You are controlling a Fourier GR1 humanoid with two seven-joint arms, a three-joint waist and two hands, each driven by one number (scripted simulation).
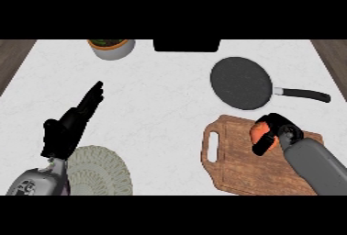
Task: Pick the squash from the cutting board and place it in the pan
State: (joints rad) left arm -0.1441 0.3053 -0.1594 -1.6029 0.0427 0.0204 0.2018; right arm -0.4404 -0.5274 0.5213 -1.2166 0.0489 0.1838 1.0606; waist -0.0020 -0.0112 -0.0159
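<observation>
The left hand (68, 128) is held open and idle, fingers straight, well off to the side of the working hand. The squash (259, 131) is gripped in the curled fingers of the right hand (283, 128), over the far end of the cutting board (234, 170). A clean lift is needed first. Just beyond the hand, the pan (238, 82) is set; its centre should be aimed for, with the handle avoided.

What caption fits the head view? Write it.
Right hand curled round orange squash over brown wooden cutting board, dark round pan beyond.
</observation>
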